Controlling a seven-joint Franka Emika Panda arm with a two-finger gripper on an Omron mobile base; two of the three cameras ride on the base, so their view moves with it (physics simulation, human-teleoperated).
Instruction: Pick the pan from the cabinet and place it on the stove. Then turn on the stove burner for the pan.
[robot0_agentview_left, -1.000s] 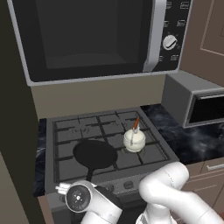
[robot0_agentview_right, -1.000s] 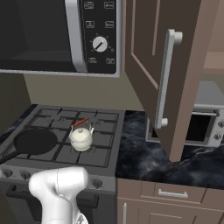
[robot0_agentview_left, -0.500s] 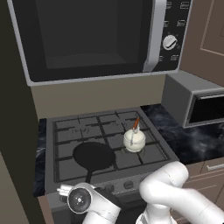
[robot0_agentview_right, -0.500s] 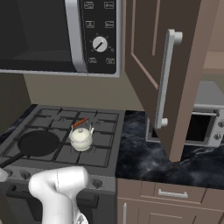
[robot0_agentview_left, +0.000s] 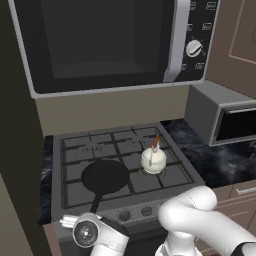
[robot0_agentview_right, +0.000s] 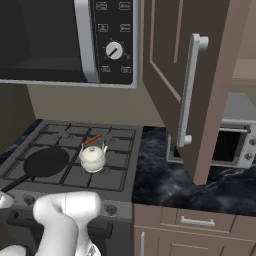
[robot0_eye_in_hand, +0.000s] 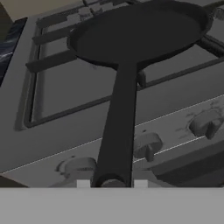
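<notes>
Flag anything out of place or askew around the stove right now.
The cabinet door hangs open over the counter. The pan sits flat on the stove, but its handle sticks out past the front edge over the knobs. The kettle stands upright.

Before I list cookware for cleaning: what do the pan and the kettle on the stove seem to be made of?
Pan: matte black, no glare, probably cast iron or dark coated metal. Kettle: glossy off-white, likely enamel or ceramic, with a reddish handle, maybe wood or plastic.
</notes>
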